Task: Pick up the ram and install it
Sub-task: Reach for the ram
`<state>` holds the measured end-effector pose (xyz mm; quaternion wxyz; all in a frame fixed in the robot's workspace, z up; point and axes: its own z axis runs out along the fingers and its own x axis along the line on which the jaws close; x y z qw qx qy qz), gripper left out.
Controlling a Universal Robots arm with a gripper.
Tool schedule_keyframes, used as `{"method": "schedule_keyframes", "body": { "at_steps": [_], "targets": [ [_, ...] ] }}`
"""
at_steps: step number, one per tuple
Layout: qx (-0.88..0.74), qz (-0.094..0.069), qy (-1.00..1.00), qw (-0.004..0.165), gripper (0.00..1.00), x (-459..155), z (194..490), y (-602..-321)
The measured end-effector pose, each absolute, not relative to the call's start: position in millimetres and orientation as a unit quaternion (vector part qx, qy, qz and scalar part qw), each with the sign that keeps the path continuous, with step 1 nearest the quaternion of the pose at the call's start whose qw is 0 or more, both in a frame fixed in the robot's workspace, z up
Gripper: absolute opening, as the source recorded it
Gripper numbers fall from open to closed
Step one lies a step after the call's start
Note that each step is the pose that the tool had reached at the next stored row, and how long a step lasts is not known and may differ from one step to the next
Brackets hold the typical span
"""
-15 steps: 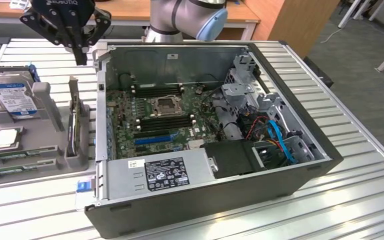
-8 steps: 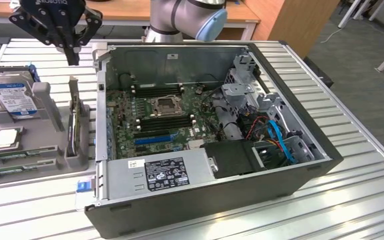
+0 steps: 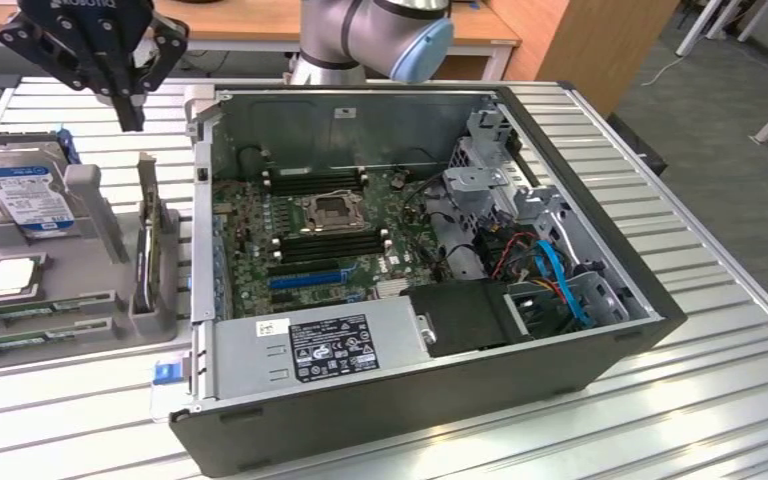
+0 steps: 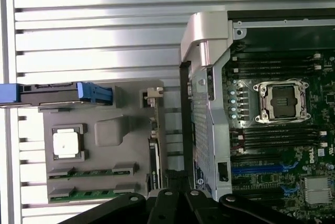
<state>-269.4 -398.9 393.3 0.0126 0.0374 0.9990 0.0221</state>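
Two ram sticks, narrow and green, lie flat in slots at the front of a grey holder (image 3: 97, 255): one ram stick (image 3: 40, 308) and a second (image 3: 31, 338) just in front of it. In the wrist view they are ram stick (image 4: 91, 172) and ram stick (image 4: 86, 193). My black gripper (image 3: 129, 118) hangs high over the holder's back edge, well away from the sticks, shut and holding nothing. Its fingertips (image 4: 177, 182) show as a dark tip over the gap between holder and case. The motherboard (image 3: 398, 190) has black memory slots (image 3: 335, 241) beside the processor socket (image 3: 325, 209).
On the holder there is also a hard drive (image 3: 27, 192) with a blue label, a square silver processor (image 3: 11, 275) and a thin board (image 3: 155, 235) standing on edge. The open computer case (image 3: 584, 330) lies on a ribbed metal table (image 3: 704, 400). A power supply (image 3: 317, 345) fills its front.
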Motion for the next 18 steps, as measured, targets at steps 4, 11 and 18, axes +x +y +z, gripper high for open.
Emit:
{"method": "schedule_keyframes", "body": {
  "at_steps": [4, 11, 18],
  "targets": [
    [0.037, 0.022, 0.999, 0.013, 0.10, -276.4, 393.3, -398.8],
    [0.037, 0.022, 0.999, 0.013, 0.10, -288.9, 393.2, -398.9],
    [0.037, 0.022, 0.999, 0.013, 0.10, -301.2, 393.3, -398.8]
  ]
}}
